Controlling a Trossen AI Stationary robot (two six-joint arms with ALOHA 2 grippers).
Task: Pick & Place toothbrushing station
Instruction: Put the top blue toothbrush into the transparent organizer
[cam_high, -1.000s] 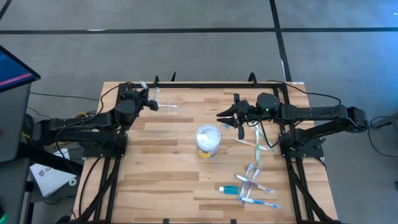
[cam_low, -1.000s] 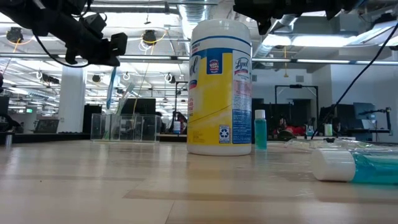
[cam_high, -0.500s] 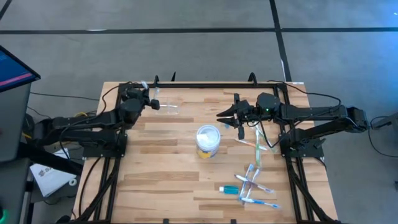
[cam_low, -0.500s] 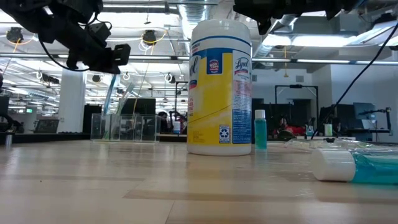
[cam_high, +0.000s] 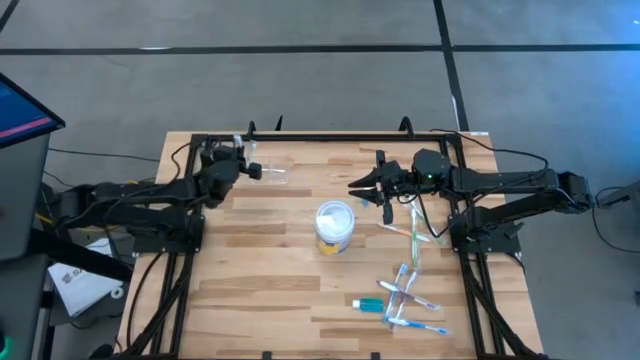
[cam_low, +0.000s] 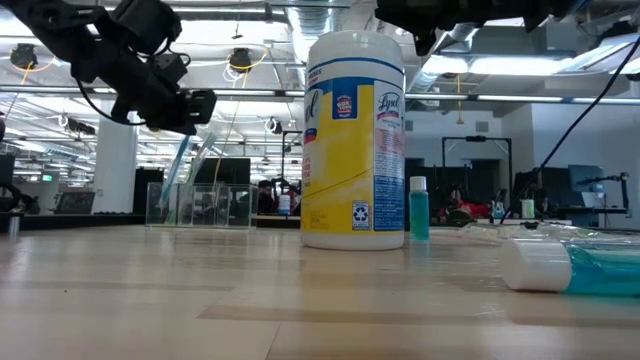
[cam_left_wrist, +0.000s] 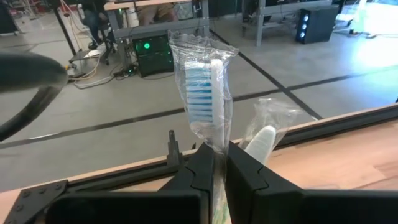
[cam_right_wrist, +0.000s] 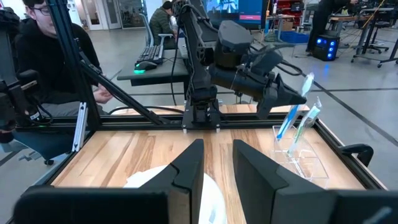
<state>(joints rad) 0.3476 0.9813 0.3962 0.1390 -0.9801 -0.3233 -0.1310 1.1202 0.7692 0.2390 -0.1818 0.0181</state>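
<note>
At the lower right of the high view, a loose heap of plastic-wrapped toothbrushes (cam_high: 408, 300) and a small bottle of teal liquid with a white cap (cam_high: 368, 303) lie on the pale wooden slatted table (cam_high: 260, 300). Nearer the middle stands the round white-topped, yellow-banded wipes tub (cam_high: 335, 227). Right of centre, the right gripper (cam_high: 354, 184) hangs above the table beyond the tub, its fingers parted by a narrow gap with nothing between them. At the upper left, the left gripper (cam_left_wrist: 221, 163) has its fingers pinched tight on a blue-bristled toothbrush in a clear wrapper (cam_left_wrist: 205, 99), held over the small see-through plastic organiser stand (cam_high: 272, 175). That stand sits near the table's far edge, with another wrapped toothbrush (cam_right_wrist: 310, 122) upright in it.
</note>
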